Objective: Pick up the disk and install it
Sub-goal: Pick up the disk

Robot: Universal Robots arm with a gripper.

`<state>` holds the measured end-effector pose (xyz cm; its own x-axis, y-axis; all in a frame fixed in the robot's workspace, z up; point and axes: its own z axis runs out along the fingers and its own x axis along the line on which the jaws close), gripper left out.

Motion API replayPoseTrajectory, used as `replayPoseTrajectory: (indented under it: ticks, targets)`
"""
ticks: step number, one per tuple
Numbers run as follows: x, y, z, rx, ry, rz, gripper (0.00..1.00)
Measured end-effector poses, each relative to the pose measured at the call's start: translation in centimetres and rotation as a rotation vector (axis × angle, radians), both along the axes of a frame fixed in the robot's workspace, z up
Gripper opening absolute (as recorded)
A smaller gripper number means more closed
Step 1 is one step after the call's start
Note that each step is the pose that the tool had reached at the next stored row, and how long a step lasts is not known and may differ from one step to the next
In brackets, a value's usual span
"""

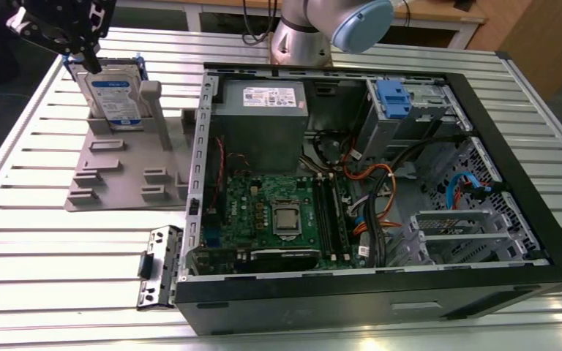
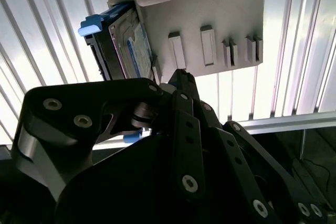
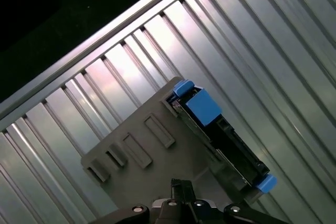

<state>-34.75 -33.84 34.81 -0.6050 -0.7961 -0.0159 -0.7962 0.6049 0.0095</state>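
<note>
1. The exterior view takes in an open computer case [image 1: 359, 303] on the slatted worktop [image 1: 56, 307] beside a grey holder [image 1: 125, 172]. Both wrist views look down on the holder.
2. The disk [image 1: 113, 95] stands on edge in the holder, just beside the end effector [image 1: 84, 57]. Whether they touch cannot be told.
3. The end effector's upper part is cut off in the exterior view, and it is fully shut.

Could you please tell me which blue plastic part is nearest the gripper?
The one framing the disk, upright in the grey stand next to the gripper; the other blue tab sits inside the computer case.
</note>
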Motion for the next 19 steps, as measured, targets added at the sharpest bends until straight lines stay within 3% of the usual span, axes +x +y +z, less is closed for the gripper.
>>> replayPoseTrajectory:
  ticks: [10,19]
  targets:
    - [0.0,0.0,0.0,-0.0087,0.0,0.102,0.1]
    - [0.0,0.0,0.0,-0.0129,0.0001,0.154,0.1]
